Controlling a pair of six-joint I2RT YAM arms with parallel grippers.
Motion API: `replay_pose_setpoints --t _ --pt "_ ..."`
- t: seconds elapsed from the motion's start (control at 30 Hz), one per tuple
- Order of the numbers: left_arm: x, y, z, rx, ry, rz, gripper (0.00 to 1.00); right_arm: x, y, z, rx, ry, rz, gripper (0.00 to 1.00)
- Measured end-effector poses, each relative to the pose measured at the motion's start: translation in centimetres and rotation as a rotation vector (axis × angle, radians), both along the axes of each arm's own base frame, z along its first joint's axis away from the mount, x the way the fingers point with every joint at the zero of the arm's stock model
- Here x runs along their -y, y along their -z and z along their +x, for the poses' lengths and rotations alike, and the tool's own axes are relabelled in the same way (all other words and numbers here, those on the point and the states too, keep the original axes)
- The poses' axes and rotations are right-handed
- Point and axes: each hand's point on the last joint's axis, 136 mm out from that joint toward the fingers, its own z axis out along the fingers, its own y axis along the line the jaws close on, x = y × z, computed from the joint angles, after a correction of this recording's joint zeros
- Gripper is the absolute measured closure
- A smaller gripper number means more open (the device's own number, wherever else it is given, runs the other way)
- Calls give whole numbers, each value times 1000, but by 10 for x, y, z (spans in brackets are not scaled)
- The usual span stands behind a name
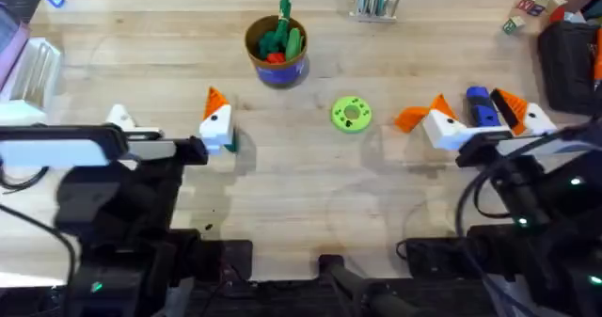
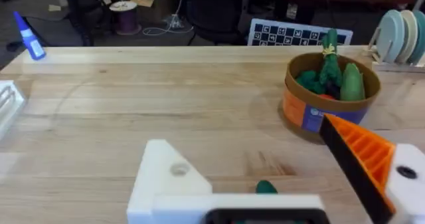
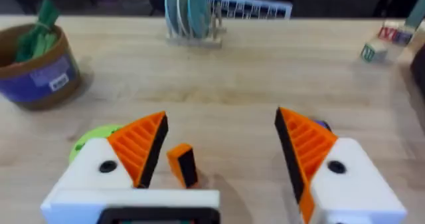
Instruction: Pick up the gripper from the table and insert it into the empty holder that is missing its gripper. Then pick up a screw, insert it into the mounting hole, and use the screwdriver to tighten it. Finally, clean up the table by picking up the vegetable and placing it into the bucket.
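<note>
Currently the left gripper [image 1: 169, 134] is seen low over the left side of the table [image 1: 282, 204], jaws spread — one white holder [image 2: 166, 177] is bare, its mounting hole [image 2: 178, 169] facing up, while the other mount carries its orange finger [image 2: 362, 154]. A small dark-green vegetable [image 2: 265, 187] lies on the wood beside the mount with the orange finger. Further back, centre, stands the bucket [image 1: 277, 49], already filled with green toy pieces. A light-green disc [image 1: 352, 113] sits right of centre. The loose gripper [image 1: 409, 118] lies flat just beside the right gripper [image 1: 489, 119], long axis running roughly left-right in the overhead view. The right gripper's fingers are spread wide, nothing pinched. The screwdriver [image 1: 482, 106] lies between them, long axis pointing away from the bases.
</note>
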Motion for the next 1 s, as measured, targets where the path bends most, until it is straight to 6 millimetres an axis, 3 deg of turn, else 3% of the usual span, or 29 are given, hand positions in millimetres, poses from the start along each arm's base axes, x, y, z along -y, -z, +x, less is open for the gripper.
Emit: replay_pose_setpoints --t 0.17,0.27,0.3,0.37,0.57,0.8,0.83,1.0 --pt "-1 -37 -15 -102 -5 -6 15 0 -26 -19 -136 3 12 9" --pt "-1 -40 -21 -247 -13 -29 16 0 -48 -25 -202 4 14 10" --pt "0 -24 -24 -452 -28 -65 15 0 -64 -23 -254 2 7 10" --pt "3 -12 -19 -547 -21 -94 15 0 -71 -18 -272 2 5 10" --pt "24 35 -8 -788 59 -180 15 0 -65 -8 -334 1 2 9" --pt "53 39 10 -805 206 -280 9 0 -65 -8 -332 1 2 10" --pt "54 40 10 -807 210 -285 55 0 -65 -8 -333 1 2 10" --pt "53 41 9 -812 214 -259 812 0 -65 -8 -333 1 2 10"
